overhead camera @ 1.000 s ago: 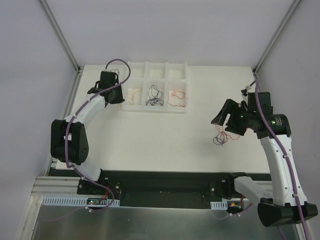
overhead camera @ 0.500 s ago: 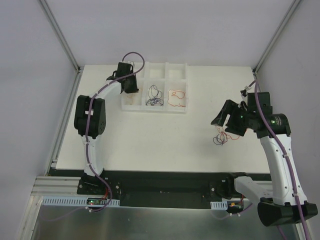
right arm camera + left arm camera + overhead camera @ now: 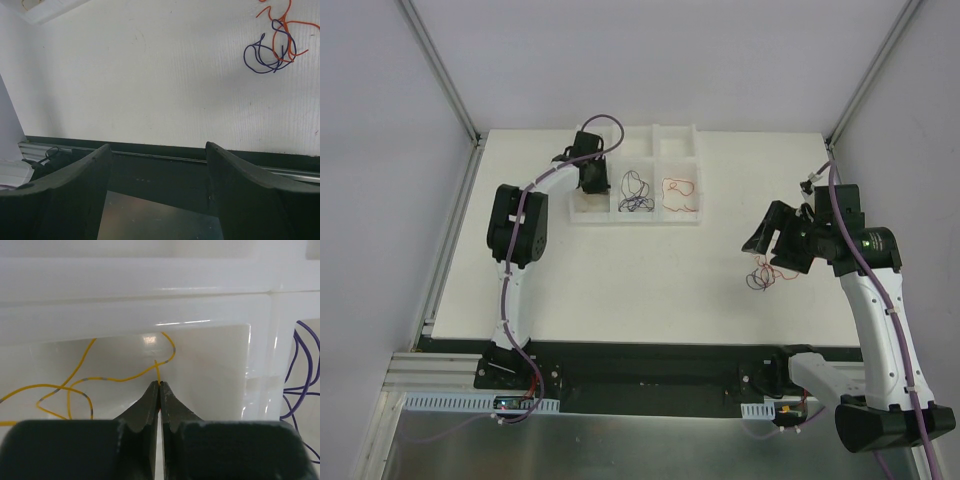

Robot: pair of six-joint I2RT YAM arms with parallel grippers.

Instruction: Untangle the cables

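Note:
A small tangle of red-orange and dark blue-purple cables [image 3: 764, 273] lies on the white table. It also shows at the upper right of the right wrist view [image 3: 274, 46]. My right gripper [image 3: 769, 238] hangs well above the table, open and empty [image 3: 157, 146]. My left gripper [image 3: 592, 180] is inside the left compartment of the white tray [image 3: 635, 219]. It is shut on a thin yellow cable with grey bands [image 3: 117, 378], pinched at the tips [image 3: 159, 385].
The tray's middle compartment holds purple cables [image 3: 632, 195], also seen in the left wrist view [image 3: 300, 375]. Its right compartment holds a red cable [image 3: 675, 189]. The tray's back row [image 3: 670, 142] looks empty. Metal frame posts stand at the table's back corners.
My left arm has swung right, from beside the tray's left edge into its left compartment, and straightened up. The right arm and the tangle have not moved.

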